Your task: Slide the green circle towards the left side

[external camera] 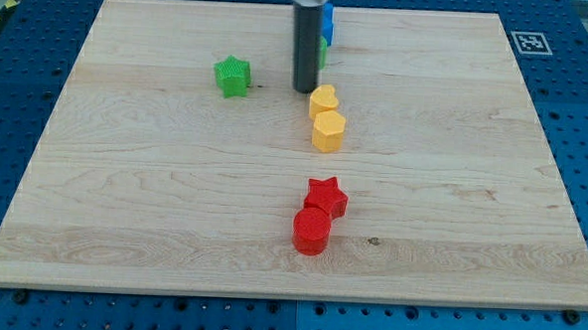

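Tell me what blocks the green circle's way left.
My tip stands just in front of the green circle, which is mostly hidden behind the rod under a blue block. To the left sits the green star, slightly lower, possibly in the path.

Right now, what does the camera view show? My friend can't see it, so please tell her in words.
My tip rests on a wooden board, just in front of a green block and a blue block mostly hidden behind the rod. A green star lies to the left; a yellow heart touches a yellow hexagon, and a red star touches a red cylinder.
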Controlling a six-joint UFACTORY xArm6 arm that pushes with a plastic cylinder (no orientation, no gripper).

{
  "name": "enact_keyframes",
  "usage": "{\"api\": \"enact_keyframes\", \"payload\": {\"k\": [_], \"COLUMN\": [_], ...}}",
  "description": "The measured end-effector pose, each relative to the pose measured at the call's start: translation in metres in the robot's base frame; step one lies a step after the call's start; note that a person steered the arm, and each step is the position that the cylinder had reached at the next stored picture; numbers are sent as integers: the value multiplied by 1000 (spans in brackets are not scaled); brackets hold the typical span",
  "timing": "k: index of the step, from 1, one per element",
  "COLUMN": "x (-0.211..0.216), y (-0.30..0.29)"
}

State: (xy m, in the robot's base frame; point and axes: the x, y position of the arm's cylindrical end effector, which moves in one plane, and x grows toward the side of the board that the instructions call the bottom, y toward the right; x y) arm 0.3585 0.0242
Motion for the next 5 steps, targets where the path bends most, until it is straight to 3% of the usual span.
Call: {"api": "enact_keyframes", "payload": {"k": [2,3,5], "x": [-7,-52,-60], "y": [58,58,46]}}
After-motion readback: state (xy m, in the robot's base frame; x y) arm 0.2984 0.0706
